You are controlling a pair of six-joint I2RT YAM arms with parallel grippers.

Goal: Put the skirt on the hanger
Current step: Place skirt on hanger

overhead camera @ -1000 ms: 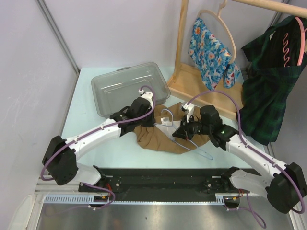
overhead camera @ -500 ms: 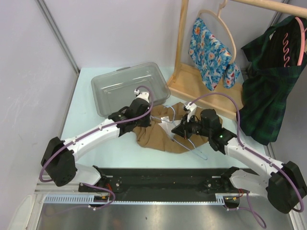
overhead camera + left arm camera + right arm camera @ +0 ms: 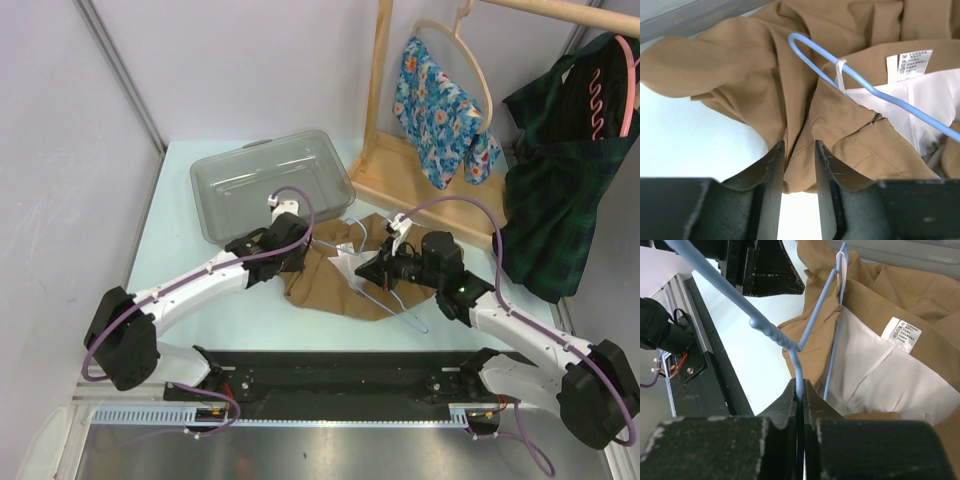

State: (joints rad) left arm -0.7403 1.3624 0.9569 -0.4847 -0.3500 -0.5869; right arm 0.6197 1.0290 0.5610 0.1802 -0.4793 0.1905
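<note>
Task judged part done. The tan fabric skirt (image 3: 318, 285) lies crumpled on the pale bench (image 3: 165, 240), just beside the clear grey plastic tub (image 3: 260, 185), in which nothing shows. The thin blue wire hanger (image 3: 759, 325) lies across the waistband with one white loop (image 3: 840, 75) caught, and the waist is not yet hung. The right tool (image 3: 800, 387) is clamped on the hanger wire. The left tool (image 3: 799, 150) stands slightly apart over the skirt's edge.

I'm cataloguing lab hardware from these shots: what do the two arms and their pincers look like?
Both the left arm and right arm have white links, black joints and a looping purple cable. The left pincer and right pincer are black, scuffed.
</note>
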